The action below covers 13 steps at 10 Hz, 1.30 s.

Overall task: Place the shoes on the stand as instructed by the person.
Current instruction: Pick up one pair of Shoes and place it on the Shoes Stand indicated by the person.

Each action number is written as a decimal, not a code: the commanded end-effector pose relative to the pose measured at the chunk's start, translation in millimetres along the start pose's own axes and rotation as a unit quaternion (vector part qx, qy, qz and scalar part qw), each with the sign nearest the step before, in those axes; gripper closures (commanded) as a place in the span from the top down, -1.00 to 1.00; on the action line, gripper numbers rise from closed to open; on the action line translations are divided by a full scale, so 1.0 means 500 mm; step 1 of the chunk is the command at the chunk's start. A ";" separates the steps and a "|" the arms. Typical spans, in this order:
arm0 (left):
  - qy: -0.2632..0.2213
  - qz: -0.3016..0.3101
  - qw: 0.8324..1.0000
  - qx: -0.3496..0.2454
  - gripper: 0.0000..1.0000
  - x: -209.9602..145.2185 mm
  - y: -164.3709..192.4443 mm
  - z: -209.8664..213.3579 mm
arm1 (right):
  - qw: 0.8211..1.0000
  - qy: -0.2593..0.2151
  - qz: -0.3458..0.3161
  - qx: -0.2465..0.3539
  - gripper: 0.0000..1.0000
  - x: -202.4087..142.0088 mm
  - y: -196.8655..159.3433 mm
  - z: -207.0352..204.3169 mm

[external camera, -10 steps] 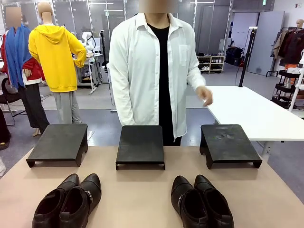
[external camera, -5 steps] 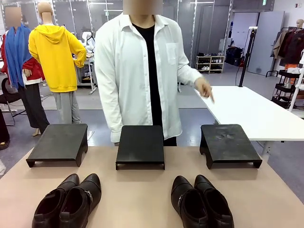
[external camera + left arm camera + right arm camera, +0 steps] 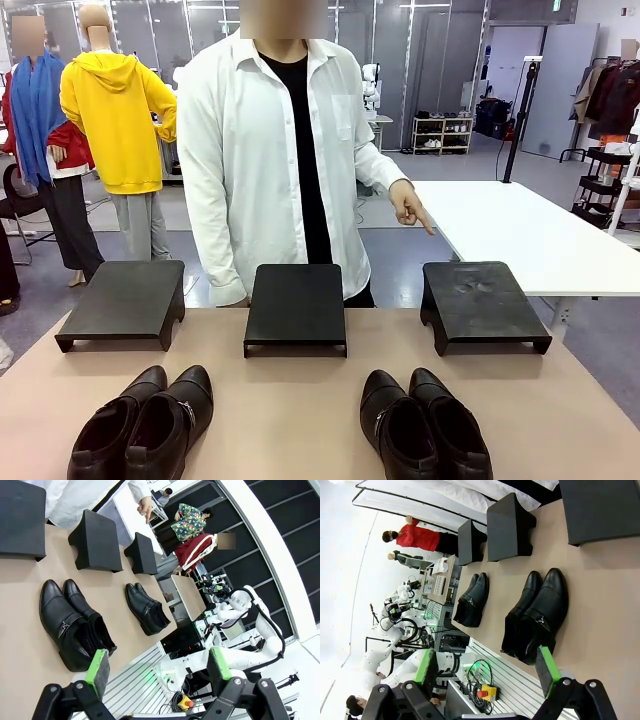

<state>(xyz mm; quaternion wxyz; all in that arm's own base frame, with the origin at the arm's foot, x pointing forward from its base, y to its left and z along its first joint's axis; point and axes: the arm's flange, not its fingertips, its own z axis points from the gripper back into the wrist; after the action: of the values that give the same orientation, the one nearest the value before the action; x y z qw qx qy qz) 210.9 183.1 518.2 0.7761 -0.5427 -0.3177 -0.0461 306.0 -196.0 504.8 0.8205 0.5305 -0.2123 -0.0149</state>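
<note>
While the person (image 3: 270, 160) stands at the far side of the surface (image 3: 300, 395), just behind the middle stand (image 3: 296, 305), the front view shows the person's pointing hand (image 3: 408, 207) held out, index finger angled down toward the right stand (image 3: 480, 300). The left stand (image 3: 125, 300) sits in the same row as the other two. Nearer the robot, the left pair (image 3: 145, 425), low-cut with a small metal buckle, rests on the surface in front of the left stand. The right pair (image 3: 425, 425), cut the same, rests in front of the right stand. Each pair's two shoes touch side by side, toes toward the stands.

From the left wrist view, the left hand (image 3: 159, 664) hangs above the surface's near edge with its green-padded fingers spread wide and nothing between them. The left pair (image 3: 75, 625) lies just beyond it, and the right pair (image 3: 147, 607) farther off.

From the right wrist view, the right hand (image 3: 485, 667) is likewise spread and empty. The right pair (image 3: 535, 615) lies just beyond its fingers, with the left pair (image 3: 471, 600) farther along the surface.
</note>
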 end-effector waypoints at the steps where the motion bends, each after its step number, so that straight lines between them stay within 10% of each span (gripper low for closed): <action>1: -0.001 -0.011 1.000 -0.010 1.00 0.006 -0.001 0.003 | 1.000 -0.001 0.007 0.006 1.00 0.005 0.000 0.002; 5: -0.001 -0.011 1.000 -0.010 1.00 0.006 -0.001 0.003 | 1.000 0.000 0.000 0.000 1.00 0.000 0.000 0.000; 13: -0.001 -0.011 1.000 -0.010 1.00 0.006 -0.001 0.003 | 0.930 0.284 0.020 -0.233 1.00 0.025 0.236 -0.425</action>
<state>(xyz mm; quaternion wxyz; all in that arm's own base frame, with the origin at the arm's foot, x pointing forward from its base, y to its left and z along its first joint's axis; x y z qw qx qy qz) 211.4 183.0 518.3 0.7765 -0.5426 -0.3171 -0.0456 362.6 24.4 544.4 0.9277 0.3558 0.0095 0.1129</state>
